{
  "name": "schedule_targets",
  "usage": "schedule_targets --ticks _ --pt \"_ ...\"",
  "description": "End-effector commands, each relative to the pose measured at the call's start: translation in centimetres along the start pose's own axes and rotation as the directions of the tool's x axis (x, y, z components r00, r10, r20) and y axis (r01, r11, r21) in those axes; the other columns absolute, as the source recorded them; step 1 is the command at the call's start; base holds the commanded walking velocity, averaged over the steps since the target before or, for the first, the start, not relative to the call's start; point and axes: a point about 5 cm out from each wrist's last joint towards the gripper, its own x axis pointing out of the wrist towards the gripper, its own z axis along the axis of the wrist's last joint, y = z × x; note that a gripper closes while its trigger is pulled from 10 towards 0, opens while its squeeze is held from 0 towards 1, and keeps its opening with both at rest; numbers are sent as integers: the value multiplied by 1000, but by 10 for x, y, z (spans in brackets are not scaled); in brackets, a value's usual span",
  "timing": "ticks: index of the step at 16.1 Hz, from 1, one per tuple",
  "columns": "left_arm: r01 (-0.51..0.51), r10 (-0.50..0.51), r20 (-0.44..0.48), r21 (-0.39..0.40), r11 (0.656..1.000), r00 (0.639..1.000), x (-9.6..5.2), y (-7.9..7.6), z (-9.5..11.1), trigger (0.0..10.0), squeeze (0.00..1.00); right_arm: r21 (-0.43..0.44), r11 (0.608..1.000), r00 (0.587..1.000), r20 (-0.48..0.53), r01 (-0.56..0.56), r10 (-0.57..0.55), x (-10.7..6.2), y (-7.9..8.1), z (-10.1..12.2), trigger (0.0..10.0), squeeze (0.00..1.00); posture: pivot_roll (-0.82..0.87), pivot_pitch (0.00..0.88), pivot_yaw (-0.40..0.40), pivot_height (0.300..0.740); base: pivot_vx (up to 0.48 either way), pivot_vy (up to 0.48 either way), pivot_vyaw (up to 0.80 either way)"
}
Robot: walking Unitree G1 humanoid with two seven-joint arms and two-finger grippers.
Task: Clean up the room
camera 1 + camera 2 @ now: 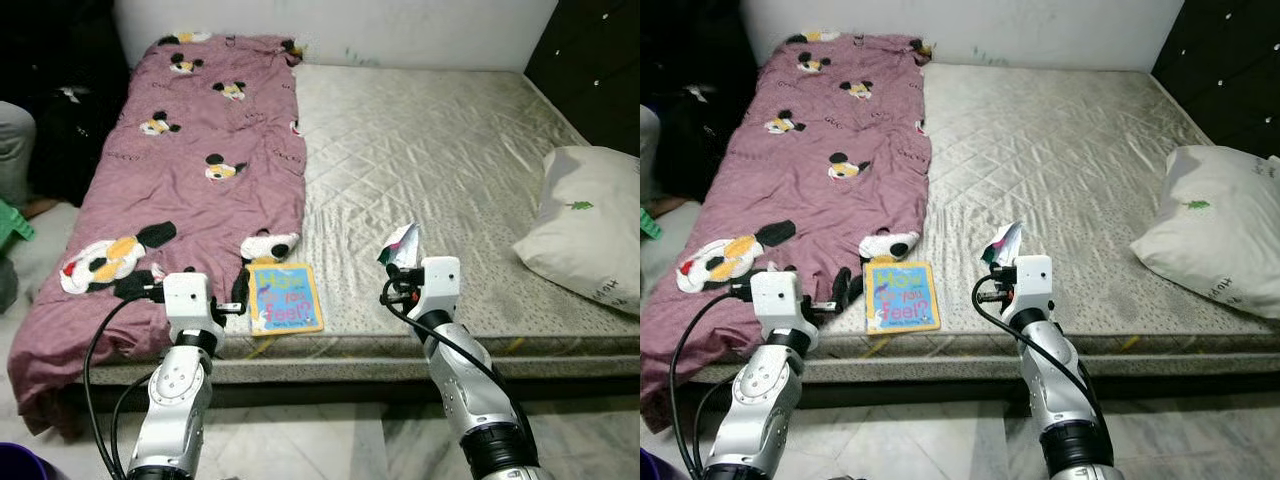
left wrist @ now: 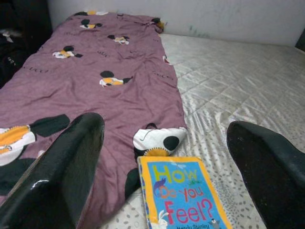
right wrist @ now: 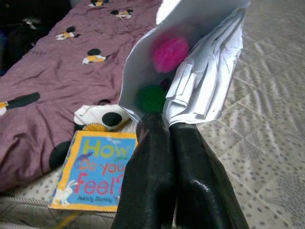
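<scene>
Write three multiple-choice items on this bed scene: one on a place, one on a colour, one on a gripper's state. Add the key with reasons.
1. Where does the blue and yellow picture book lie?
A. on the white pillow
B. at the mattress's near edge, beside the blanket
C. on the floor

2. What colour is the cartoon-mouse blanket?
A. mauve pink
B. green
C. white

3. How is the right gripper?
A. open, holding nothing
B. shut on the book
C. shut on a crumpled white paper scrap

Key: 1 B, the book rests on the grey quilted mattress by the blanket's hem. 2 A, the cloth is mauve pink throughout. 3 C, the right wrist view shows the fingers closed on the paper; the left gripper is open before the book.
</scene>
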Motion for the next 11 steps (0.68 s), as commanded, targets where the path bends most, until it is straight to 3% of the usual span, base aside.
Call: schedule_targets --ticks 1,7,11 --pt "9 -9 25 9 1000 1000 0 1 6 10000 0 -1 1000 1000 7 5 -5 0 -1 1 10000 0 -14 113 -56 740 292 0 0" --pt "8 -9 23 11 1000 1000 0 1 6 10000 0 0 1000 1000 9 6 -6 0 -1 1 10000 0 -13 115 -56 740 306 0 0" --pt "-25 26 -17 42 999 1000 1 4 1 10000 0 -1 1000 1000 5 11 -11 0 -2 0 10000 0 -13 115 -55 740 0 0 0"
